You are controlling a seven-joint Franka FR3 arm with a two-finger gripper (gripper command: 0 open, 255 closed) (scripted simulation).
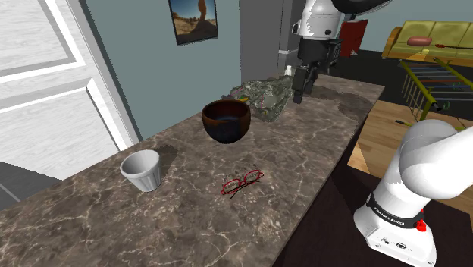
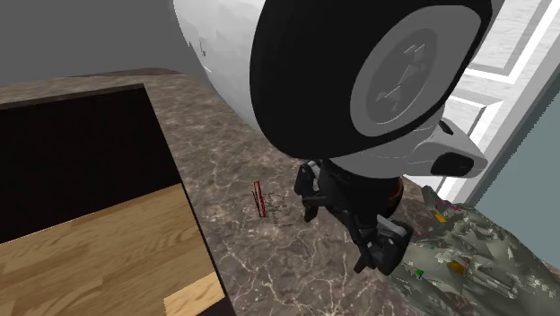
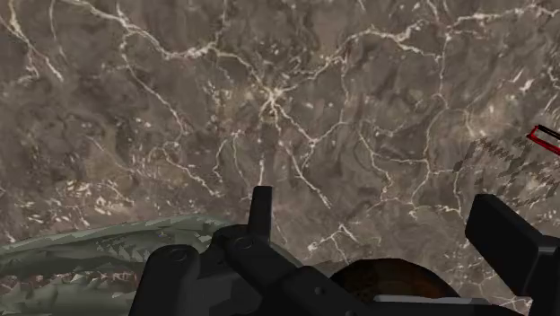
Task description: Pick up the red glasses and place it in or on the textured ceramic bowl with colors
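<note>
The arm hides much of the second exterior view, where the red glasses (image 2: pixel 260 199) show as a thin strip; the wrist view cuts them off. From the shoulder view they lie whole and flat on the marble counter (image 1: pixel 303 152), near the dark bowl (image 1: pixel 226 120), well apart from the gripper (image 1: pixel 301 89), whose fingers stand apart.
</note>
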